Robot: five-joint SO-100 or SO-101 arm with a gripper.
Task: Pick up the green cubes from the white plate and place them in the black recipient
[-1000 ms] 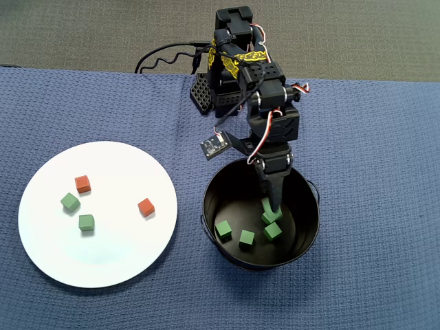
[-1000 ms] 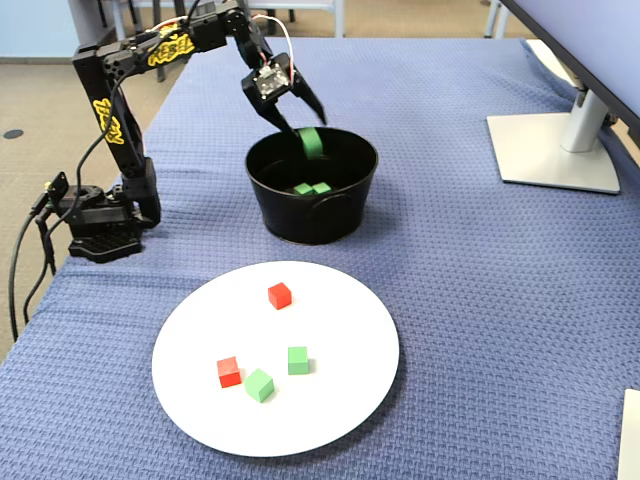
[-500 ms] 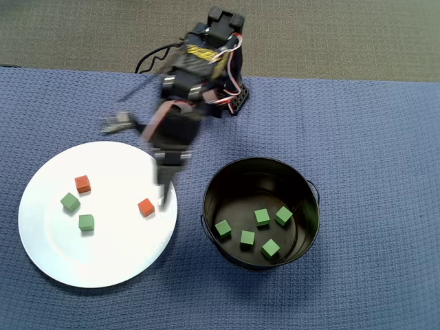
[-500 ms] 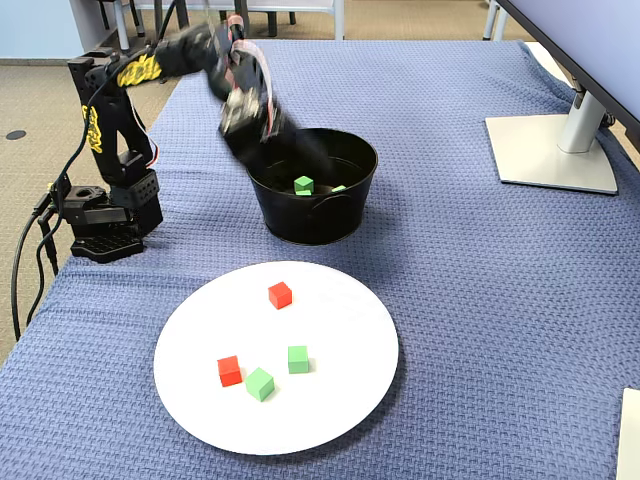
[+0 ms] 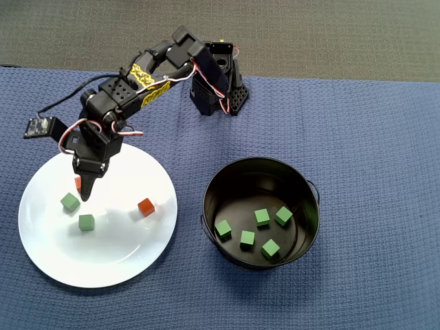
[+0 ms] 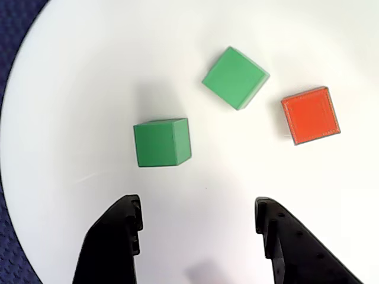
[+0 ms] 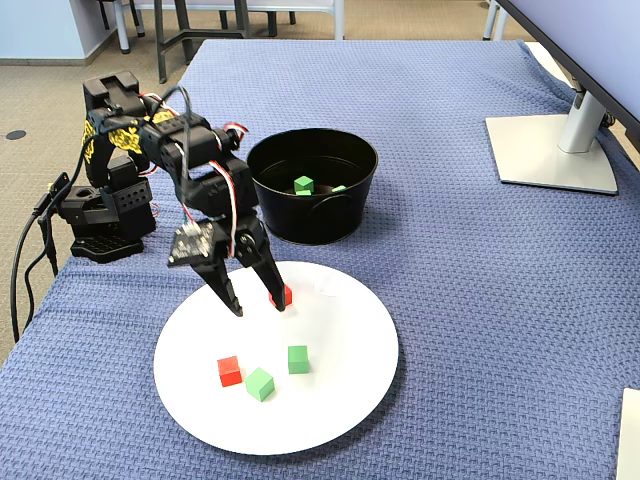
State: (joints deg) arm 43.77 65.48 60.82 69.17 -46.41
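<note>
Tool [image 7: 256, 303] spread wide and empty, both black plastic fingers [image 6: 112, 242] pointing down over the white plate [image 5: 130, 261]. Wrist view shows bare plate between the fingers, nothing gripped.

White plate: flat, round, smooth, lying on the worktop [image 5: 371, 137], which is covered in blue waffle-weave cloth.

On the plate, overhead view: two matte green cubes [image 5: 69, 201] toward its left side, the second [image 5: 86, 222] just below-right of the first, not touching. One red-orange cube [image 5: 145, 207] sits right of these, well apart. Another red-orange cube [image 5: 78, 183] lies under the tool, mostly hidden; only a sliver shows. In the fixed view the first red-orange cube peeks out beside one finger; contact cannot be judged.

Right of the plate, close but apart: the black recipient [image 5: 306, 199], round, glossy, tall-walled, a small lug on its rim. Five green cubes [image 5: 262, 217] rest scattered on its flat bottom. Fixed view shows only three of them; the near wall hides the rest.

Arm [image 5: 137, 82]: base beyond the plate, between plate and recipient, links folded out over the plate's far-left part, wrist bent steeply down. Tool tips look well above the plate surface.
</note>
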